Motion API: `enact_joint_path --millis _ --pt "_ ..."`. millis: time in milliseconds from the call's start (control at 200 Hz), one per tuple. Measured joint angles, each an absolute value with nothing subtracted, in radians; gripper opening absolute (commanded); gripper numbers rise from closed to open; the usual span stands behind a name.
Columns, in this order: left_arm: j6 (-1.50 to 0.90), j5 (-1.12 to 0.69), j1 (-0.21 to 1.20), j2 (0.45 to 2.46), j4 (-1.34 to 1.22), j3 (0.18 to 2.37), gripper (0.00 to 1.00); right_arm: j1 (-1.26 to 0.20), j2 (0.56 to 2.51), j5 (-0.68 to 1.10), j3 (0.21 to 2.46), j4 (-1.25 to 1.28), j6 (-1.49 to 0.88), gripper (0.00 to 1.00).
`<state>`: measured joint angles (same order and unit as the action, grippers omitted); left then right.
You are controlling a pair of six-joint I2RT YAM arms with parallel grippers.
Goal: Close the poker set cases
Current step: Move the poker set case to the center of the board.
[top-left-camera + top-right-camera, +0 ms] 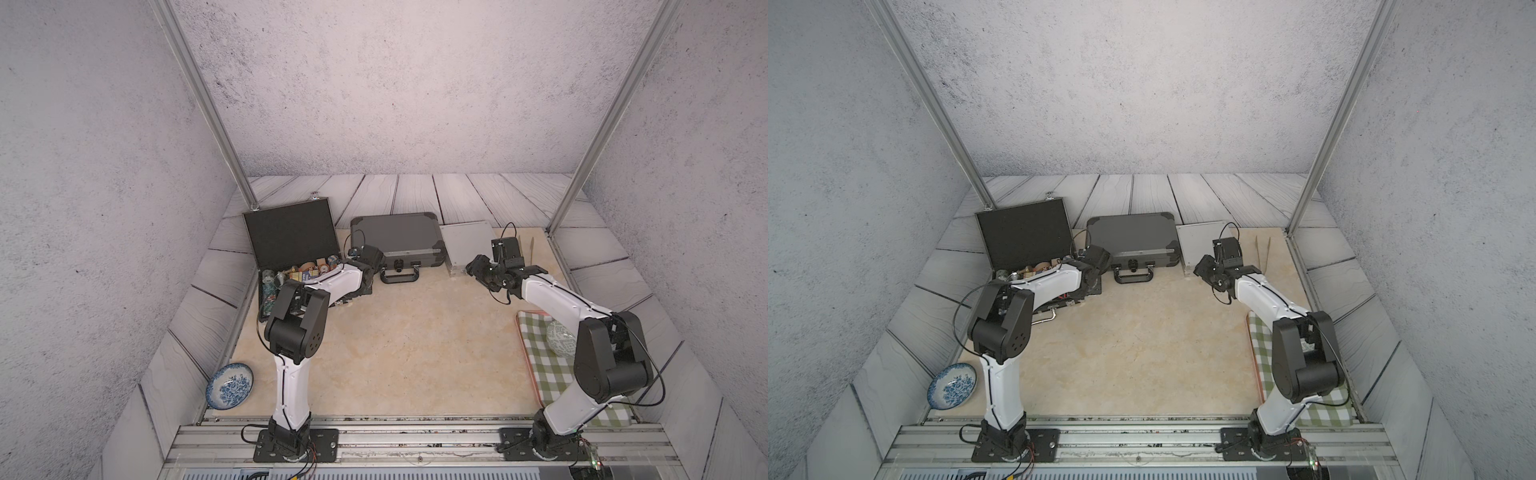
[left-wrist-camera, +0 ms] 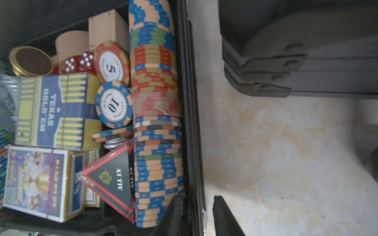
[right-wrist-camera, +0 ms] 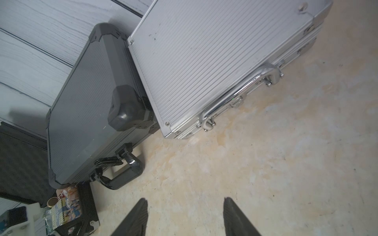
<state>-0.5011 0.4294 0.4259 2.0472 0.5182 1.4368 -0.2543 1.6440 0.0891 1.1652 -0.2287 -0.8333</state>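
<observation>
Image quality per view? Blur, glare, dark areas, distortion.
Left wrist: poker chips and card boxes sharp, printing legible; dark-grey case soft and dim. Right wrist: silver case crisp, its chrome handle shows bright highlights. In both top views: even soft light, frame posts splay with wide-angle perspective, open black case interior nearly featureless.

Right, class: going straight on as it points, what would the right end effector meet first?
Probably the bare tabletop, just short of the silver case; depth is unclear.
</observation>
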Motion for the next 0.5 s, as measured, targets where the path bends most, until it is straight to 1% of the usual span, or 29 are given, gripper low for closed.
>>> enact_joint_path --millis 180,305,500 --pt "-0.503 0.414 0.418 2.07 0.521 1.447 0.24 -0.276 1.631 0.104 1.166 -0.234 -0.831 0.6" --pt "-0.521 0.414 0.414 2.076 0.544 1.457 0.17 -0.287 1.623 0.109 1.166 -0.235 -0.83 0.6" --pt "-0.578 0.411 0.413 2.035 0.483 1.383 0.13 -0.294 1.61 0.122 1.166 -0.235 -0.83 0.59"
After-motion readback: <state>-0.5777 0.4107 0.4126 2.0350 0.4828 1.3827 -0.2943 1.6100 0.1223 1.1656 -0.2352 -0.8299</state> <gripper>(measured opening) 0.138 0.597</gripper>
